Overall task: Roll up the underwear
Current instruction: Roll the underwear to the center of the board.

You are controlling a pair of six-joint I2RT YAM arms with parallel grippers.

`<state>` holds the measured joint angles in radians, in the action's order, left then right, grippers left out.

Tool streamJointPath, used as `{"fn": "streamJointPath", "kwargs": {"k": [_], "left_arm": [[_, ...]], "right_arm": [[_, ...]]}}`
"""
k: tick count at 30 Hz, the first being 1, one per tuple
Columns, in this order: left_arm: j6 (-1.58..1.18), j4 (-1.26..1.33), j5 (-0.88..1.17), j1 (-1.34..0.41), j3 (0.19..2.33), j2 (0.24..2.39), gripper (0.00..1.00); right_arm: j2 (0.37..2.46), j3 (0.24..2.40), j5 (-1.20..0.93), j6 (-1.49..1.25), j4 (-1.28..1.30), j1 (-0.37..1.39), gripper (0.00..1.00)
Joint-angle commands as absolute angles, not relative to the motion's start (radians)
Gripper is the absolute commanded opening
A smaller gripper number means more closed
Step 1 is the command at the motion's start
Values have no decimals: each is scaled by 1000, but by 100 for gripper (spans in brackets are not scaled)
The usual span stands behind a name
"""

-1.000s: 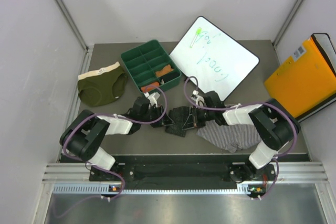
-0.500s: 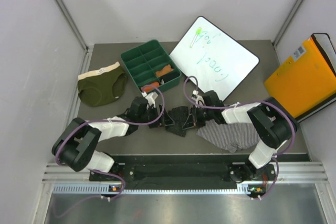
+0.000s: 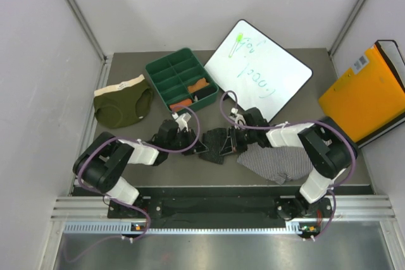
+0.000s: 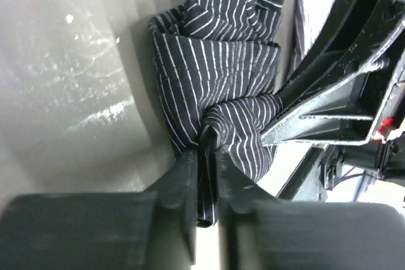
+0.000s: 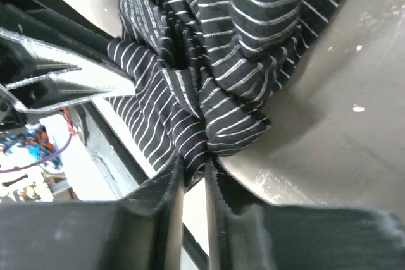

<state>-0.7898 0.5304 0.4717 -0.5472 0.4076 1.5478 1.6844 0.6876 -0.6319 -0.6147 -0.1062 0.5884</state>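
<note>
The black underwear with thin white stripes [image 3: 218, 145] lies bunched on the table between my two grippers. My left gripper [image 3: 198, 144] is shut on its left end; a fold sits pinched between the fingers in the left wrist view [image 4: 205, 156]. My right gripper [image 3: 236, 141] is shut on its right end, with cloth [image 5: 221, 61] squeezed between its fingers [image 5: 193, 162]. The olive green underwear with a cream waistband [image 3: 122, 107] lies flat at the left. The grey-white striped underwear [image 3: 278, 162] lies under my right arm.
A green divided tray [image 3: 166, 67] holding small orange items stands behind the grippers. A whiteboard [image 3: 256, 71] with a green marker lies at the back right. An orange folder [image 3: 364, 93] leans at the right wall. The black rail runs along the near edge.
My left arm's elbow swung outward and came back. Both grippers stay shut on the black underwear, and the right gripper has edged slightly farther away.
</note>
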Motion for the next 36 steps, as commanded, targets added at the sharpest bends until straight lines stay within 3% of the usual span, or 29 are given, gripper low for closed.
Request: {"fn": "streamJointPath", "kwargs": {"k": [1, 4, 7, 10, 16, 32, 35, 36], "left_arm": [[-790, 571, 505, -548, 406, 1578, 4], [-767, 429, 488, -548, 445, 1566, 0], [-752, 318, 492, -535, 492, 1572, 0], [-746, 238, 558, -515, 525, 1592, 0], [-716, 114, 629, -486, 583, 1624, 0], [-693, 67, 690, -460, 617, 1652, 0], [-692, 74, 704, -460, 618, 1652, 0], [-690, 78, 707, -460, 617, 1652, 0]], "right_arm": [[1603, 752, -545, -517, 55, 592, 31], [1479, 779, -463, -422, 135, 598, 52], [1382, 796, -336, -312, 196, 682, 65], [1312, 801, -212, -218, 186, 797, 69], [1310, 749, 35, -65, 43, 975, 70], [1500, 693, 69, 67, -110, 1106, 68], [1546, 692, 61, 60, -121, 1106, 66], [1561, 695, 58, 57, -120, 1108, 62]]}}
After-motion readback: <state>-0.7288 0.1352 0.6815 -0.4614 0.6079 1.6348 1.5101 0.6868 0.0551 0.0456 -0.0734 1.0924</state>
